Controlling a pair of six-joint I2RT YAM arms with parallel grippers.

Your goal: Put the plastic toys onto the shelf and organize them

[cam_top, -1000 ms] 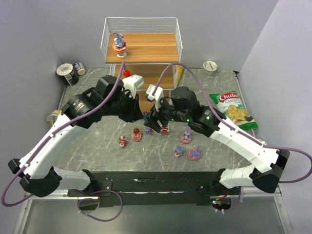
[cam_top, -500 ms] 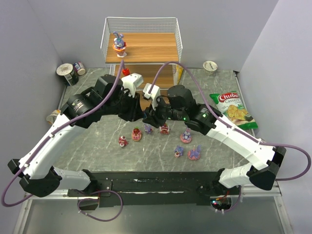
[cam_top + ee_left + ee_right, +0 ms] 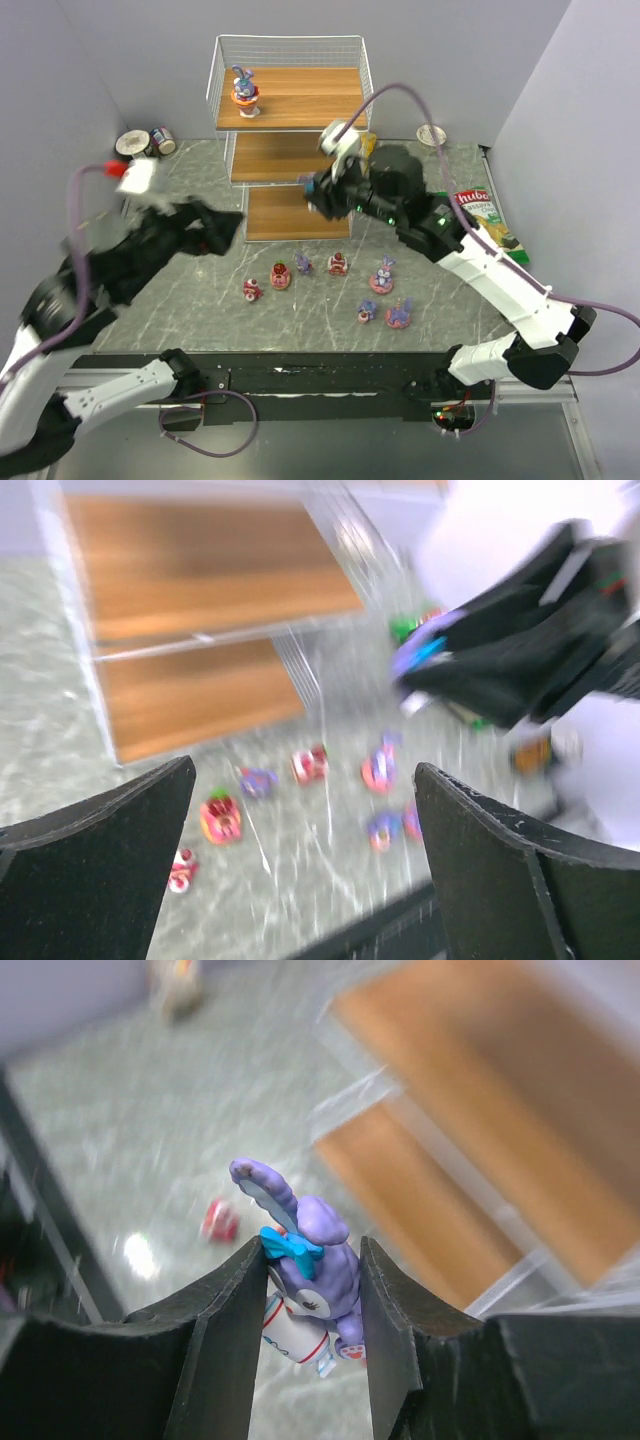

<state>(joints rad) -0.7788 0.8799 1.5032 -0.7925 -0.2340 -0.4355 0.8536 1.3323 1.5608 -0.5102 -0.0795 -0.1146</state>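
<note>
The right hand (image 3: 313, 192) is clamped on a purple long-eared plastic bunny with a blue bow (image 3: 318, 1260). Both fingers pinch its body, with the ears standing above the fingertips and the white-and-red base hanging below. Just ahead of this hand stands the three-tier white wire shelf with brown wooden boards (image 3: 310, 100). The hand hangs off the grey marbled bench (image 3: 200, 310), close to the front of the lower boards; which board it is aimed at I cannot tell. The left hand (image 3: 305, 780) has its fingers spread wide with nothing between them, and it sits well to the left of the right hand, away from the shelf.

The step in hand looks like carrying this bunny onto a board and standing it there. The grip is on the body rather than the base, so the toy should be brought in upright, base lowest. The base should meet the wood flat before the fingers part, since a tilted release would likely tip such a tall-eared piece. The hand should go in over the wire rim or through the open front without brushing the wires.

Another purple-blue bunny on a pink base (image 3: 243, 90) stands above and left of the hand, on the top board. Setting this one in line with it, near but apart, would keep things orderly and leave space for the small pink and purple toys (image 3: 338, 264) scattered on the bench below and behind the hand.
</note>
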